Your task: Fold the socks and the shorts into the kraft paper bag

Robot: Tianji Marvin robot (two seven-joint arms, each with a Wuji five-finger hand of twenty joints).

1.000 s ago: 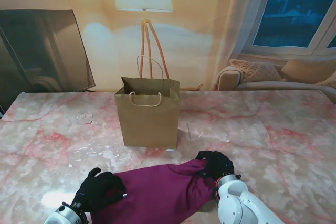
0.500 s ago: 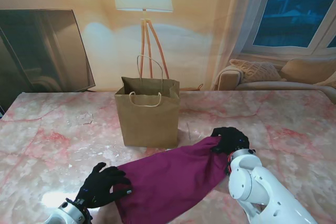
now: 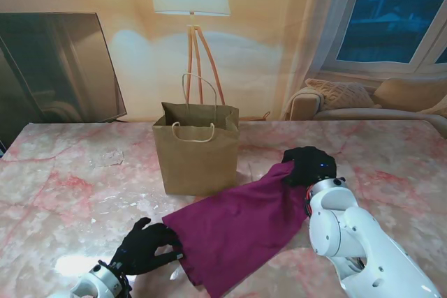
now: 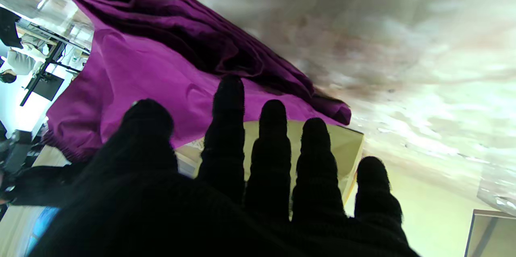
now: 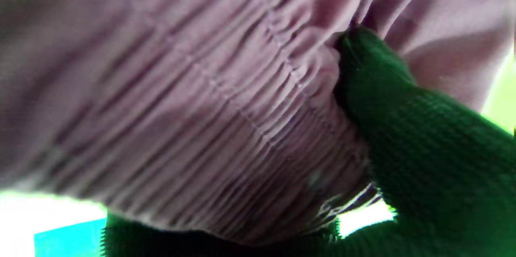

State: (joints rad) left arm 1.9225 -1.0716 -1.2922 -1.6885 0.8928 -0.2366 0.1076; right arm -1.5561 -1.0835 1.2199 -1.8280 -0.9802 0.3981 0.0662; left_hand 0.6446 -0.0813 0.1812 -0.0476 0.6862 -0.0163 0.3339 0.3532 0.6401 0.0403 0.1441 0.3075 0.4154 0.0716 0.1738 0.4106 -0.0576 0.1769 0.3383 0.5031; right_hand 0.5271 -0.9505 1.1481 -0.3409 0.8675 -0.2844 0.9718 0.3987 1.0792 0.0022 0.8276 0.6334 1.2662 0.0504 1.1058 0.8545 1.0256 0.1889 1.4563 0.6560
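The purple shorts (image 3: 241, 225) hang stretched from my right hand (image 3: 309, 166), which is shut on their gathered waistband (image 5: 225, 100) and lifted beside the bag. Their lower end trails onto the table in front of my left hand (image 3: 143, 248). That black-gloved hand is on its side, part open, holding nothing, its fingertips at the edge of the cloth (image 4: 161, 88). The kraft paper bag (image 3: 197, 149) stands upright and open-topped behind the shorts, one paper handle up, the other hanging down. No socks can be made out.
The pink marble table (image 3: 63, 179) stretches wide to the left and right. A floor lamp (image 3: 191, 5), a dark screen (image 3: 56, 68) and a sofa (image 3: 363, 99) stand beyond the far edge.
My right hand has risen and moved farther away with the waistband, pulling the shorts up and rightward. My left hand came off the cloth and now lies beside its trailing end.
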